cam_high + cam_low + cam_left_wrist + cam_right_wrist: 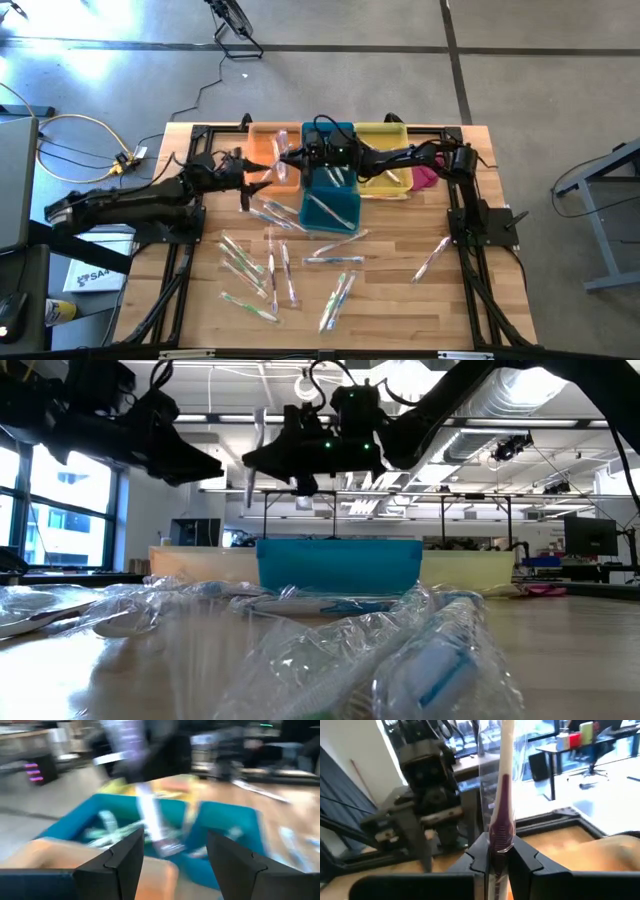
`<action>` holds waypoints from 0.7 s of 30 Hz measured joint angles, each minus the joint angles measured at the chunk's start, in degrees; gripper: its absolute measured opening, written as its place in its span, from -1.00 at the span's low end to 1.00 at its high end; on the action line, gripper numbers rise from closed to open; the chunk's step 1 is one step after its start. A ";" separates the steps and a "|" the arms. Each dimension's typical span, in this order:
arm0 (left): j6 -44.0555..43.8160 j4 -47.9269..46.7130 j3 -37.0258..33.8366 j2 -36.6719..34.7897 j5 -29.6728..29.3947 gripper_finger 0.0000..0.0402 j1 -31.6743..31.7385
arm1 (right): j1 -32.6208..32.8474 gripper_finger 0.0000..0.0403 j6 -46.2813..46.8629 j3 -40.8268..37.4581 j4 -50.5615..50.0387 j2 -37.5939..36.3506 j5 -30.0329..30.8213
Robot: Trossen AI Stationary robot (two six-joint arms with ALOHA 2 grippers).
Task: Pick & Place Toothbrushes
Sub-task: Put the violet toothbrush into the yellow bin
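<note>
Partly hidden by its glossy clear wrapper, a thin pink-and-white toothbrush (501, 815) is clamped upright in the right gripper (499, 855), upper centre of the high view, over the orange bin (268, 140). Left gripper (175, 857) is seen part open, empty, beside it; wrapped toothbrushes (285, 275) are scattered on the wood table (400, 300).

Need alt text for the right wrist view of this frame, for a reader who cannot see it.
The right claw is shut on a wrapped toothbrush with a white and dark pink handle, held upright in its clear wrapper. Behind it is the left claw, with the wooden table below and a room with desks beyond.
</note>
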 joint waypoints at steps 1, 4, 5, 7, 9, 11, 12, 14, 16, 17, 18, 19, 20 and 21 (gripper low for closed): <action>-0.52 -1.39 0.00 -1.72 -1.20 0.03 1.14 | 0.06 -0.84 -1.14 -0.55 -0.23 -0.84 1.21; -1.79 -4.67 0.00 -6.28 -0.60 0.03 4.32 | 0.59 -0.84 -4.03 -2.92 -0.45 -3.74 4.66; -1.67 -5.30 0.00 -7.42 1.26 0.03 5.14 | 0.61 -0.84 -4.74 -3.99 -0.66 -4.86 5.38; -0.54 -5.54 -0.11 -9.02 5.02 0.03 6.47 | 0.68 -0.84 -5.52 -6.42 -0.57 -6.97 7.28; 0.00 -5.27 -1.31 -10.70 6.91 0.03 7.66 | 0.49 -0.84 -6.16 -9.52 -0.85 -9.69 9.48; -0.75 -4.66 -3.15 -12.29 7.03 0.03 8.91 | 0.45 -0.84 -6.69 -12.42 -0.06 -11.95 12.73; -1.64 -4.11 -4.37 -13.09 7.07 0.03 9.51 | 0.22 -0.84 -6.67 -14.27 -0.24 -13.51 14.16; -3.96 -1.36 -6.91 -14.44 7.04 0.03 10.52 | 0.07 -0.84 -6.67 -17.24 -0.21 -15.77 16.51; -5.53 2.80 -9.54 -15.71 7.09 0.03 11.14 | -0.07 -0.84 -6.55 -20.51 -0.57 -18.40 19.71; -5.95 4.51 -10.69 -16.23 7.09 0.03 11.37 | -0.15 -0.84 -6.52 -21.79 -0.43 -19.56 21.24; -6.06 5.20 -11.36 -16.61 7.13 0.03 11.37 | -0.15 -0.84 -6.50 -22.98 -0.12 -20.78 22.73; -6.23 6.39 -11.89 -16.99 7.03 0.03 11.35 | -0.22 -0.84 -6.33 -24.40 -0.31 -22.23 24.05; -6.34 6.31 -12.11 -17.60 6.92 0.03 11.30 | -0.39 -0.84 -6.22 -25.76 -0.70 -23.61 25.40; -6.38 5.77 -12.15 -17.86 6.88 0.03 11.30 | -0.53 -0.84 -6.16 -26.87 -0.55 -24.84 26.82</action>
